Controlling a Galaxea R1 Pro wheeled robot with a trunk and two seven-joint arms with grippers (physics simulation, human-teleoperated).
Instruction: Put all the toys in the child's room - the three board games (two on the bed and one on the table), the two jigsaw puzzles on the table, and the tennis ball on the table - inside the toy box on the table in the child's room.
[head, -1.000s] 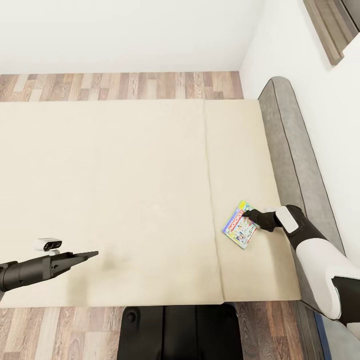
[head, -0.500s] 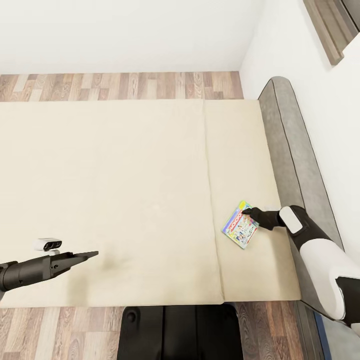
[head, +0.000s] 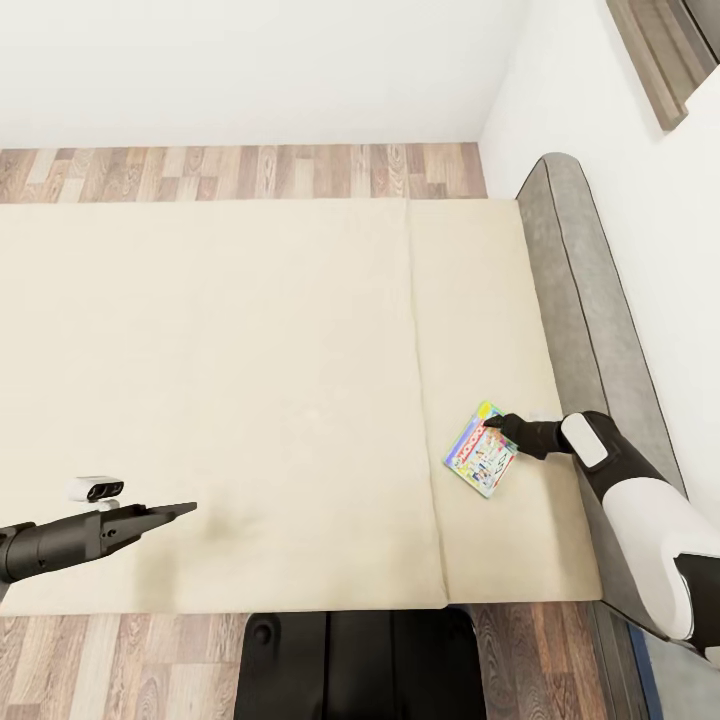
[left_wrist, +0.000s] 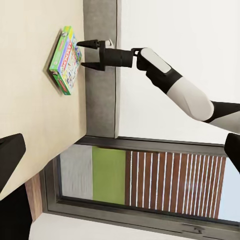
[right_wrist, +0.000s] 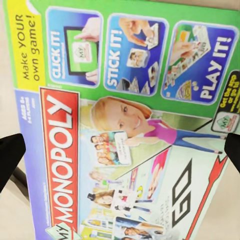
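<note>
Head view: the bed (head: 250, 400) fills the middle of the frame, beige mattress running side to side, grey headboard (head: 590, 330) along the right edge against the white wall (head: 620, 120). On the mattress, lower right of centre, lies the Monopoly board game (head: 480, 450), flat on its back, just short of the headboard. It sits skewed, its long axis running from the lower left up toward the upper right of the frame, one corner pointing up at the far wall, the opposite corner pointing down toward the near edge of the bed.

The right gripper (head: 497, 428) comes in from the right, at the box's upper right edge. In the left wrist view the right gripper (left_wrist: 80, 54) has its two dark fingers spread apart, tips right at the edge of the board game (left_wrist: 65, 60), with nothing clamped between them. The right wrist view has the box cover (right_wrist: 125, 125) close up, a black fingertip (right_wrist: 11, 152) at either side.

The left gripper (head: 170, 512) hangs over the lower left of the mattress, well apart from the box, carrying nothing; its fingers are spread wide open. Wood-plank floor (head: 240, 172) shows beyond the bed.
</note>
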